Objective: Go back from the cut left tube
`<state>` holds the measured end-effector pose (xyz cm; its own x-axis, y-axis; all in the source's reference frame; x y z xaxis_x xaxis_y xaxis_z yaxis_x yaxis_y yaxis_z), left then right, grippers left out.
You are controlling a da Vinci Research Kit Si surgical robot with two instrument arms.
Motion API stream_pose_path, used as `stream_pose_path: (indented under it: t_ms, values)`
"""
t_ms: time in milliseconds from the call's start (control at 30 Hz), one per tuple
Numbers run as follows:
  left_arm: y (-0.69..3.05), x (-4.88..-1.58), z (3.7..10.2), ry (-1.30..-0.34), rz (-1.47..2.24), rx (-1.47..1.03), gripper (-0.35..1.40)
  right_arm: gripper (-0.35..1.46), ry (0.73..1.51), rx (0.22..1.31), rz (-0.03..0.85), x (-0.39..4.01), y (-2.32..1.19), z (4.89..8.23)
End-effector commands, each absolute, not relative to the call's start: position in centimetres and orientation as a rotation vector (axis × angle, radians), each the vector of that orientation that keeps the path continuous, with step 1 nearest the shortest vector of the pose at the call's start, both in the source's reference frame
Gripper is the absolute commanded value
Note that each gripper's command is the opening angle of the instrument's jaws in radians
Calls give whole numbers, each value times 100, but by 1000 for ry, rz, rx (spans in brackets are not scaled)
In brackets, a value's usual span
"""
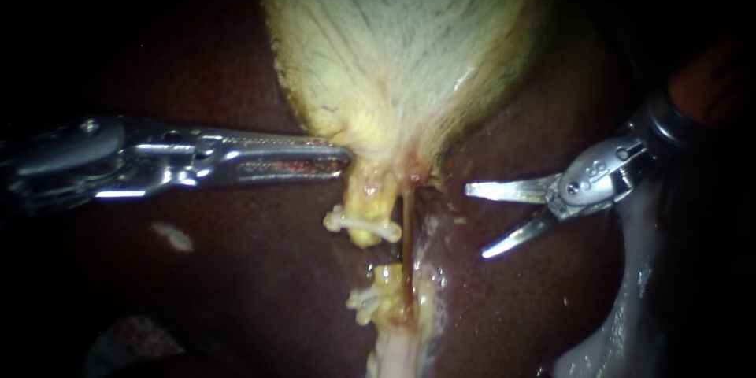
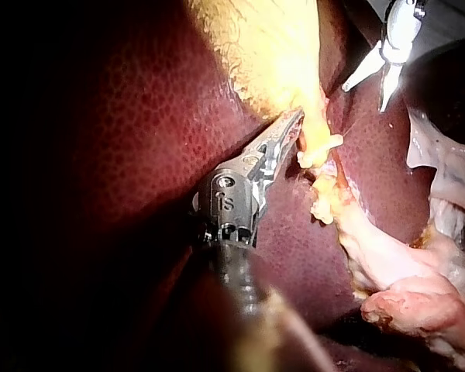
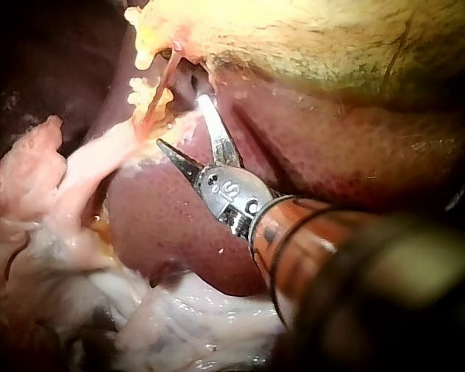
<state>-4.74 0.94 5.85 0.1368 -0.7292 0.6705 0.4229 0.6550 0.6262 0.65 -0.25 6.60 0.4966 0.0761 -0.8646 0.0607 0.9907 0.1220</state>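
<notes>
The pale yellow gallbladder (image 1: 394, 47) hangs over the dark liver (image 1: 236, 283). Below its neck the left tube is cut in two. The upper stump (image 1: 366, 205) and the lower stump (image 1: 387, 279) each carry a white clip (image 1: 361, 223), with a gap between them. Just to their right a thin, unbroken strand (image 1: 407, 224) runs down. My left instrument (image 1: 340, 162) lies level from the left, its jaws shut on the gallbladder's neck (image 2: 314, 116). My right instrument (image 1: 475, 220) stands right of the tubes, its two blades open and apart from the tissue (image 3: 180, 120).
Whitish, wet tissue (image 1: 622, 307) lies at the lower right under the right instrument's shaft. A small pale fleck (image 1: 172, 236) sits on the liver below the left instrument. Pink fatty tissue (image 2: 418, 302) trails off from the lower stump.
</notes>
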Motion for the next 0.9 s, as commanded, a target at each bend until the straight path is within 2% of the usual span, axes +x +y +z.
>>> stream_pose_path:
  t_ms: [33,300,533,900]
  values:
    - [93,-474,585,-1161,-855,316,-35,143,1052,142,9,65,-25,660]
    - [84,-481,594,-1164,-845,317,-35,143,1053,135,-3,63,-25,660]
    - [66,-503,611,-1161,-825,330,-35,143,1054,132,-8,63,-26,659]
    - [64,-517,614,-1157,-823,339,-35,143,1054,133,-9,61,-26,659]
